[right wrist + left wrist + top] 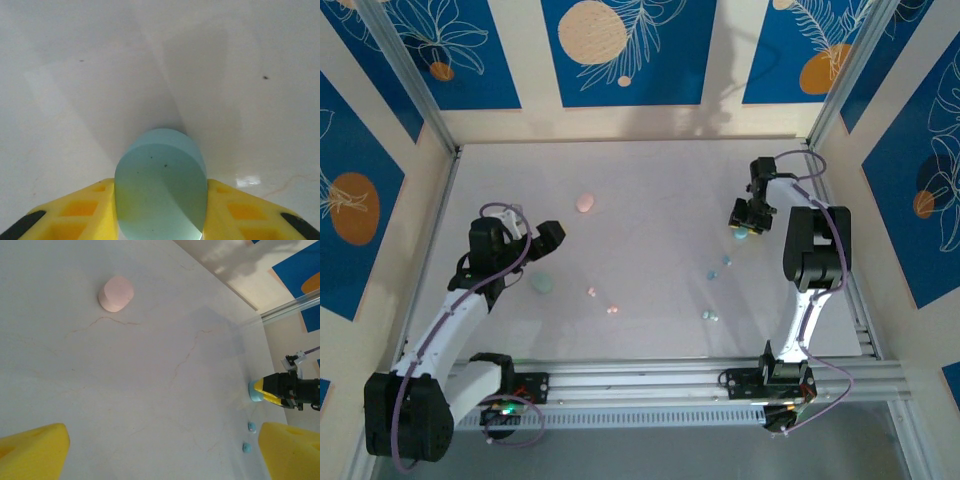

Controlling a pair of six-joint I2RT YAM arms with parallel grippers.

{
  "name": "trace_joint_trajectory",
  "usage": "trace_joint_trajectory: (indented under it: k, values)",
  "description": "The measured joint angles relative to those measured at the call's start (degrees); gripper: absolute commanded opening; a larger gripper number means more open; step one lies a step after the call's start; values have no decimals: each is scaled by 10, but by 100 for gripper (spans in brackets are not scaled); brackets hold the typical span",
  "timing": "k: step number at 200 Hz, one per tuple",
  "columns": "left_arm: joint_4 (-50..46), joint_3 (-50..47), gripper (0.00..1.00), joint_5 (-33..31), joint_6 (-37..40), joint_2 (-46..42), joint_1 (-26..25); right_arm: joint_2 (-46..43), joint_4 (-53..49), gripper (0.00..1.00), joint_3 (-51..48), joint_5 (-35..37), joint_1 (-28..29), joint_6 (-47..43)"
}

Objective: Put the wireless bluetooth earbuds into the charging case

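1. Gripping the blue case (160, 170) between its yellow fingers (75, 215), the right gripper (160, 200) is pressing on both of the case's sides at the far right of the table (650, 180); I cannot tell whether the case is resting on the surface or is lifted.
2. The left gripper (544, 237) is hanging over the table's left side with its jaws spread wide and nothing between them.
3. A pink case (585, 202) is lying beyond the left gripper, apart from it.
4. A teal case (541, 284) is lying just on the near side of that gripper.
5. Two pink buds (591, 292) are lying loose near the middle, close together.
6. Four blue buds (726, 261) are lying loose on the right. Two are sitting near the right gripper and the other two are sitting side by side closer to the arm bases.
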Motion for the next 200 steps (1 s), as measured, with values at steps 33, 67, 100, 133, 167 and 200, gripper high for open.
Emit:
trace_joint_trajectory:
  k: [33, 67, 100, 133, 167, 200]
  values:
    - [-3, 0, 96, 0, 4, 0, 0, 2, -6, 39, 5, 0, 37, -8]
    - [-7, 0, 96, 0, 8, 0, 0, 7, -13, 42, 10, -16, 114, -32]
    - [-19, 2, 96, 0, 12, -9, 0, 16, -22, 43, 21, -54, 209, -94]
    - [-36, 3, 96, 0, 22, -33, 0, 19, -45, 45, 23, -104, 273, -162]
    - [-50, 5, 97, 0, 34, -60, 0, 20, -71, 53, 23, -141, 293, -210]
    - [-65, 6, 98, 0, 46, -77, 0, 18, -72, 60, 21, -140, 289, -217]
